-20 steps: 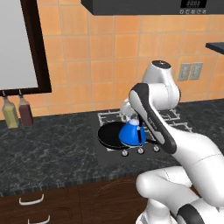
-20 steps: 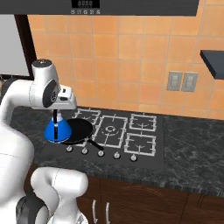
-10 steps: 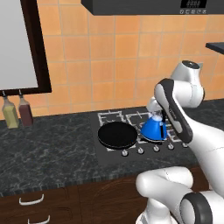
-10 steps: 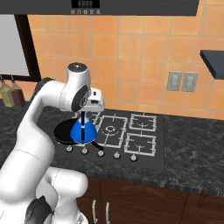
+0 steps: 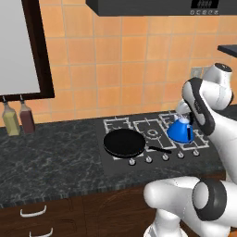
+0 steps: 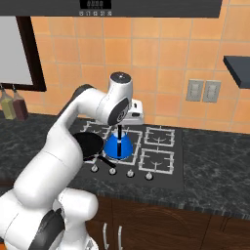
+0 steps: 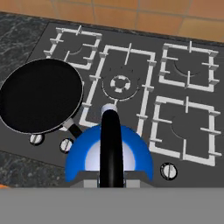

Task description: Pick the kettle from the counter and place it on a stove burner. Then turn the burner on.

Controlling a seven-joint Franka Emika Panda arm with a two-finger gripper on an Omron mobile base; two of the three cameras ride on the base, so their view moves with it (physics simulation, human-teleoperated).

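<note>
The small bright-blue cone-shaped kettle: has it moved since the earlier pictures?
Yes. The small bright-blue cone-shaped kettle has travelled rightward, from over the round black frying pan to beyond it, above the black cooktop.

Kettle (image 7: 87,153), lower centre: glossy blue body, enamel-like, with a pale sheen near its top; arched handle smooth matt black. Frying pan (image 7: 40,95), left: flat matt black, no shine. Cooktop (image 7: 131,41): smooth black panel carrying pale-grey wire grates (image 7: 186,127), metal by the look. Knobs (image 7: 168,170) along the lower edge: shiny, possibly metal, too small to be sure. Tabletop (image 5: 51,162): dark marbled stone, polished. Drawer fronts (image 5: 92,215): brown wood. Wall tiles (image 6: 161,53): smooth orange, faintly mottled.
</note>
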